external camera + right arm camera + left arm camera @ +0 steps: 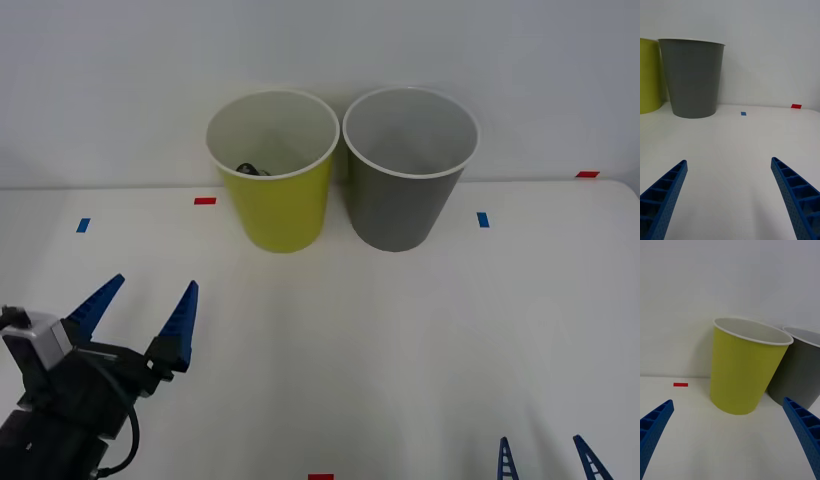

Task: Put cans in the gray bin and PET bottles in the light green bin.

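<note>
The light green bin [280, 215] and the gray bin [405, 210] stand side by side, upright, at the back of the white table, green on the left. Inside the green bin a small black piece [247, 168] shows low against the wall; it looks like the PET bottle's cap, and the rest is hidden. The cans are out of view. My left gripper [155, 282] hovers open at the front left and holds nothing; its wrist view faces the green bin [741, 371]. At the front right edge my right gripper [540, 440] is open and holds nothing, facing the gray bin [694, 78].
Small tape marks lie on the table: red [205, 201] and blue [83, 225] at the left, blue [483, 219] and red [587, 174] at the right, red [320, 477] at the front edge. A plain white wall stands close behind the bins.
</note>
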You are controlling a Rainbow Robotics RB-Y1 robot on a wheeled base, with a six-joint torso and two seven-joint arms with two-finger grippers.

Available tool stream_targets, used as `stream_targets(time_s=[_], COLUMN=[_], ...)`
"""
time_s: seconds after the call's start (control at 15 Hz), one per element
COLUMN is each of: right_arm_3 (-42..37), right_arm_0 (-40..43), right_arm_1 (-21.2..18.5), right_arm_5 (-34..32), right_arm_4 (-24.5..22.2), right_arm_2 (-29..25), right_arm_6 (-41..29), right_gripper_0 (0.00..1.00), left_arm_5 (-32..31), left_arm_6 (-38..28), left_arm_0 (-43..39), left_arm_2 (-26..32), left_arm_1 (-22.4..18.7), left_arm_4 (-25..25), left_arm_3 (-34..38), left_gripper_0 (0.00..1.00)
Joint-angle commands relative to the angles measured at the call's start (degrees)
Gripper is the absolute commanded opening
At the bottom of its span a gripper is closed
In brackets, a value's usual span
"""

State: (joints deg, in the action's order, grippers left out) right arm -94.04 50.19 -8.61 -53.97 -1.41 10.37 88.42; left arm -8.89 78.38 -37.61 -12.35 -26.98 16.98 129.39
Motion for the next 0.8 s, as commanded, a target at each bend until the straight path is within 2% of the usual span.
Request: stream_targets(time_s=[0.07,0.47,0.6,0.67,0.8], right_arm_3=[0.0,0.0,0.0,0.0,0.0], right_arm_0=[0.0,0.0,0.0,0.0,0.0], right_arm_1=[0.0,0.0,0.0,0.0,0.0], right_arm_5=[0.0,0.0,0.0,0.0,0.0], right_arm_4=[0.0,0.0,0.0,0.0,0.0], right_arm_2=[0.0,0.0,0.0,0.0,0.0], right_arm_6=[0.0,0.0,0.0,0.0,0.0], right_gripper_0=[0.77,0.77,0.77,0.77,0.77], left_arm_5=[-12.4,-15.5,-18.5,-22.3,-26.5], left_arm_6=[0.9,1.4,1.3,1.3,1.6], left_arm_0=[-2.7,-7.7,-9.8,-10.8,-12.0], left_arm_2=[-3.6,-3.0,-2.6,-2.2,-2.1], left_arm_1=[1.4,1.8,1.7,2.1,3.3], left_arm_4=[-1.6,-3.2,-5.0,-7.0,-8.0], left_arm_3=[-10.6,-10.9,-11.8,-14.0,-17.1], left_gripper_0=[1.00,1.00,1.00,1.00,1.00])
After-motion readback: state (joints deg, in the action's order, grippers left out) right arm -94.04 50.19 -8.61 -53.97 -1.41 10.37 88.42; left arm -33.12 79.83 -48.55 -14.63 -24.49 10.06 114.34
